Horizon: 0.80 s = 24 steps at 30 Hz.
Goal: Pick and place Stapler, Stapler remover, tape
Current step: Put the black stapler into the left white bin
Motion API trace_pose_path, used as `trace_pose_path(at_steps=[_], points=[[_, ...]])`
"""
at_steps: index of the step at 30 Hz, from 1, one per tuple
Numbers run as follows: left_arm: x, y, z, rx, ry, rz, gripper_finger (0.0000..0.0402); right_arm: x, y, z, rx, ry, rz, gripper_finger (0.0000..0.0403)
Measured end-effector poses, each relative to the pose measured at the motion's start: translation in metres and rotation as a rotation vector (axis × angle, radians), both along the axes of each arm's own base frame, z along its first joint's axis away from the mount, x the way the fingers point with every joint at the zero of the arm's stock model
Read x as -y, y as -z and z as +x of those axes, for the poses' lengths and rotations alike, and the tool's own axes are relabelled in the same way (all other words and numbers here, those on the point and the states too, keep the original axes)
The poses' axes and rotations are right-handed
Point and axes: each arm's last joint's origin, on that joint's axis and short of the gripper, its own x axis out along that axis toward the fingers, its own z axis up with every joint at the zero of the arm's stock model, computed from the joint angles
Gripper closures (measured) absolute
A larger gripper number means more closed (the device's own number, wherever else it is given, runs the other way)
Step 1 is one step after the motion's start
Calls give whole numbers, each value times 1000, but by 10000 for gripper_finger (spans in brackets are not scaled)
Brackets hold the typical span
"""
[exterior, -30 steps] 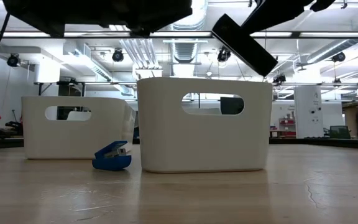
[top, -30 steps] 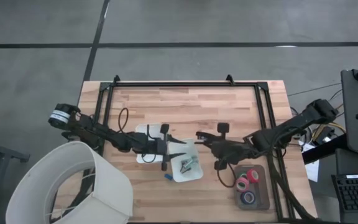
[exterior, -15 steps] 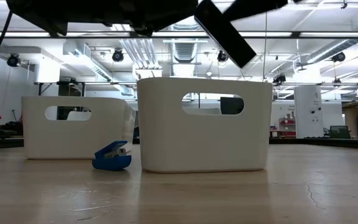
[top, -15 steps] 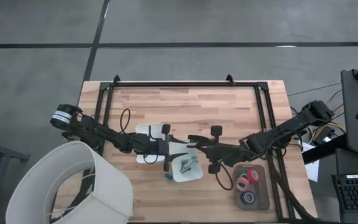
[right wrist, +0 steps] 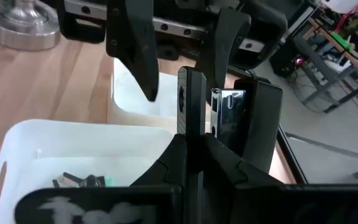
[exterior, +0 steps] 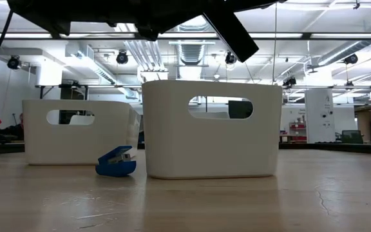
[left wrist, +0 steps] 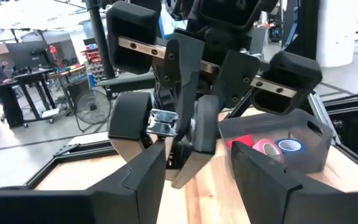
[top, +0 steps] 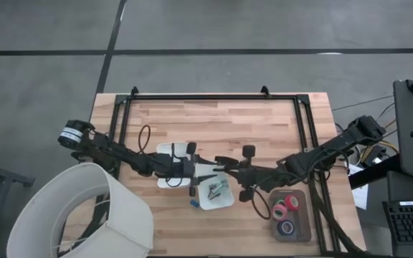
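Above the near white plastic tray [top: 216,190], the right gripper [top: 221,162] holds the slim black stapler with its bright metal strip [right wrist: 224,115] clamped between narrow fingers. Left gripper [top: 205,170] faces it just beside, fingers spread wide. Risk, as I judge it: the two grippers colliding, since little room separates them. Blue staple remover [exterior: 116,162] lies on the wooden table [top: 221,122] beside the tray; red, green and blue tape rolls [top: 286,210] sit in a grey bin [top: 305,222].

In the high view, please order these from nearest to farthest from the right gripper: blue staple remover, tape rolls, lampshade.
From the right gripper:
1. Blue staple remover, just below the white bin.
2. Tape rolls, in the dark tray, right side.
3. Lampshade, at the bottom-left corner.
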Motion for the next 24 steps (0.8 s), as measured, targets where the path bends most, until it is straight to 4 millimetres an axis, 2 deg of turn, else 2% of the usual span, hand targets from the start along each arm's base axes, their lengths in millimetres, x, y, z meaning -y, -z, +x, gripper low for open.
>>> trace_pose_path(at_steps=[5,17,20,24], points=[[0,0,0,-1,-3,-12,253,0,0,1,2,-14,13,380],[0,0,0,-1,15,-10,374,2,0,2,4,-1,33,381],[0,0,0,-2,16,-9,375,4,0,2,1,0,34,365],[0,0,0,-2,20,-9,375,6,1,3,-2,-3,36,320]])
